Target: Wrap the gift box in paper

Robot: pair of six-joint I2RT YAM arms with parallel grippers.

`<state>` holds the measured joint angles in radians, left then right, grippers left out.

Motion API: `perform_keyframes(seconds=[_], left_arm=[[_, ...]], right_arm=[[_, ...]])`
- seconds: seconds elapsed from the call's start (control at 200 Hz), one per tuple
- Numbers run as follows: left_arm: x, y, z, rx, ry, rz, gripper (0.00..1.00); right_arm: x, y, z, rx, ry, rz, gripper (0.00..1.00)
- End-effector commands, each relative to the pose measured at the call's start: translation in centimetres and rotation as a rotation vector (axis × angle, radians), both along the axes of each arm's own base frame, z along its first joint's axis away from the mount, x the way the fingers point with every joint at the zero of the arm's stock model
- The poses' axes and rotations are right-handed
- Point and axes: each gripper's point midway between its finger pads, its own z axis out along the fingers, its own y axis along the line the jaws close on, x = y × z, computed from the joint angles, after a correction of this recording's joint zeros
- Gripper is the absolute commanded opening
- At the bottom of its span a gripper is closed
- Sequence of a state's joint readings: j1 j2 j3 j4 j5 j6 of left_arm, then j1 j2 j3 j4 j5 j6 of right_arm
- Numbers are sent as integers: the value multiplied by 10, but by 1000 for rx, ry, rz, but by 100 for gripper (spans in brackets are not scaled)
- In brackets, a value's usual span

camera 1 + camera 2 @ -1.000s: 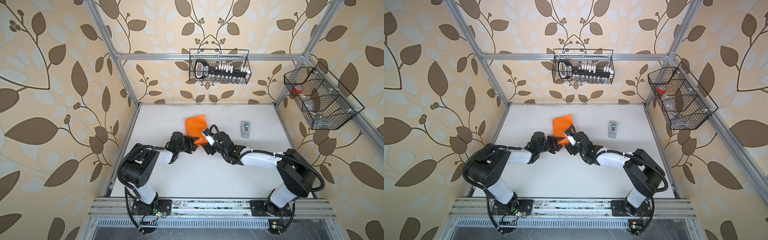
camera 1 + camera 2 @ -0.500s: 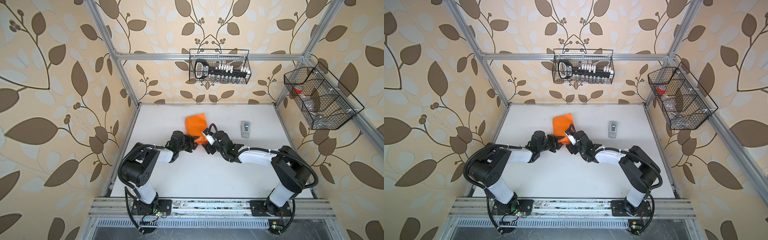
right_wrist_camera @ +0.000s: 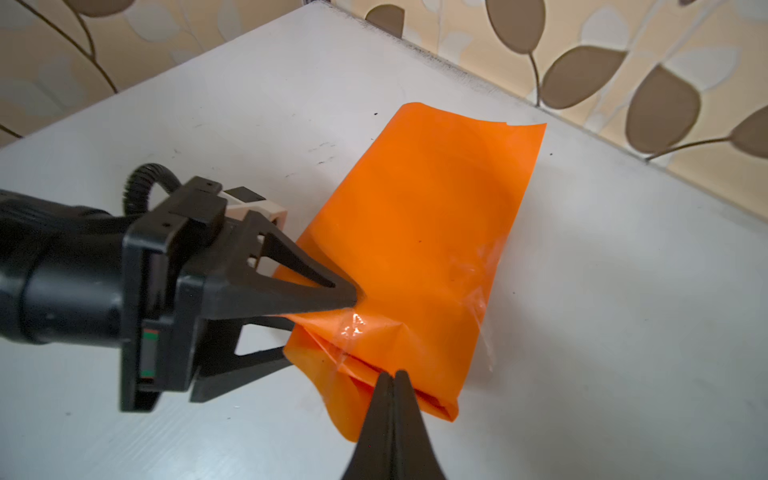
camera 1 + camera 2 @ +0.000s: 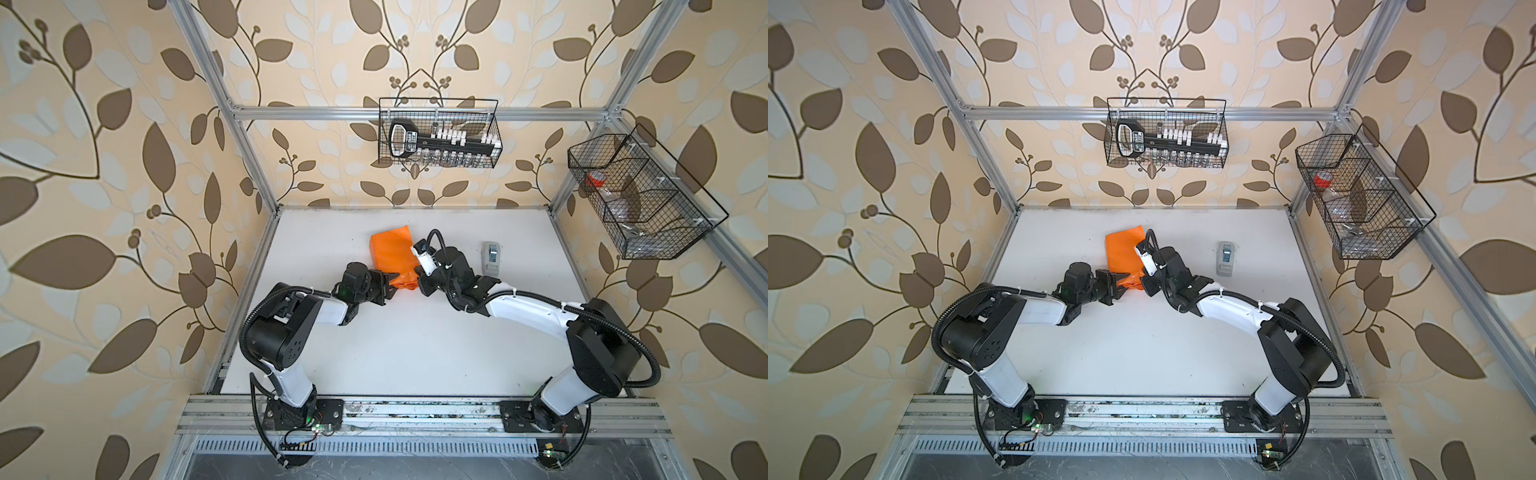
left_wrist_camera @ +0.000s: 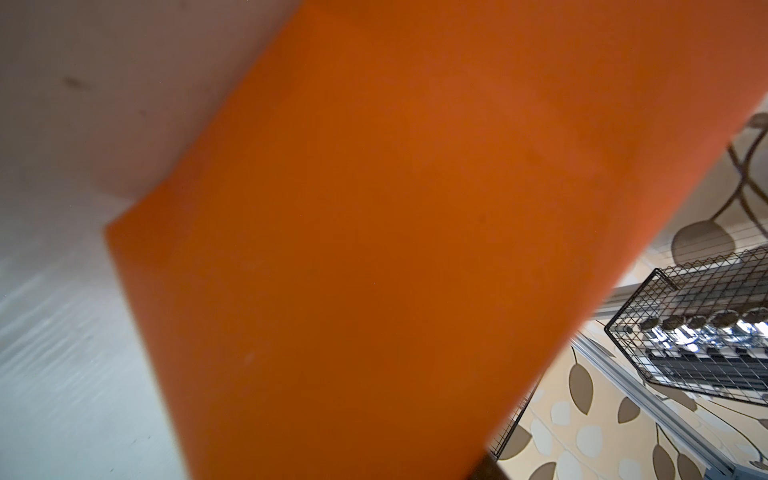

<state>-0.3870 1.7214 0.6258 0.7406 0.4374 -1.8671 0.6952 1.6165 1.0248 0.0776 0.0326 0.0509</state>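
Here, left gripper (image 3: 323, 329) clasping the paper (image 3: 419, 224), right gripper (image 3: 392, 376) closed at edge

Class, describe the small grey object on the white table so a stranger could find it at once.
Start at the white table. On it, right of the right gripper in both top views, lies the small grey object. Unlike the crumpled orange paper nearby, it is pale, bears a dark bluish patch, and nothing touches it.

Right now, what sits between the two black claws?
The taped, folded end of the paper; the left gripper clamps one side, the right gripper meets the other. The right wrist view shows it.
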Motion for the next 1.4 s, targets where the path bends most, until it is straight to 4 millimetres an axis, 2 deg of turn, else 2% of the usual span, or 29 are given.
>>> perform_keyframes(seconds=[0.0,0.2,0.38,0.52,0.715,0.815,1.095,1.274,1.394], left_arm=[[6,-4,9,-18,-31,5,37],[4,-3,6,-16,-27,7,37],[7,-2,5,-22,-24,20,37],[10,0,7,-35,-26,50,34],[11,2,7,-31,-21,61,33],[11,4,5,-30,-14,74,32],[6,13,-8,-54,23,134,31],[6,16,-10,-59,28,150,31],[6,16,-8,-58,26,151,30]], right_arm=[[-14,15,-10,81,156,33,0],[-15,38,-20,102,256,80,0],[-11,36,-39,78,298,59,0],[-11,26,-46,62,303,31,0],[-4,-9,-34,130,284,-24,0],[-6,-22,-40,145,330,-24,0],[-33,-1,-65,126,394,72,0],[-38,17,-69,126,384,95,0],[-34,22,-83,108,392,68,0]])
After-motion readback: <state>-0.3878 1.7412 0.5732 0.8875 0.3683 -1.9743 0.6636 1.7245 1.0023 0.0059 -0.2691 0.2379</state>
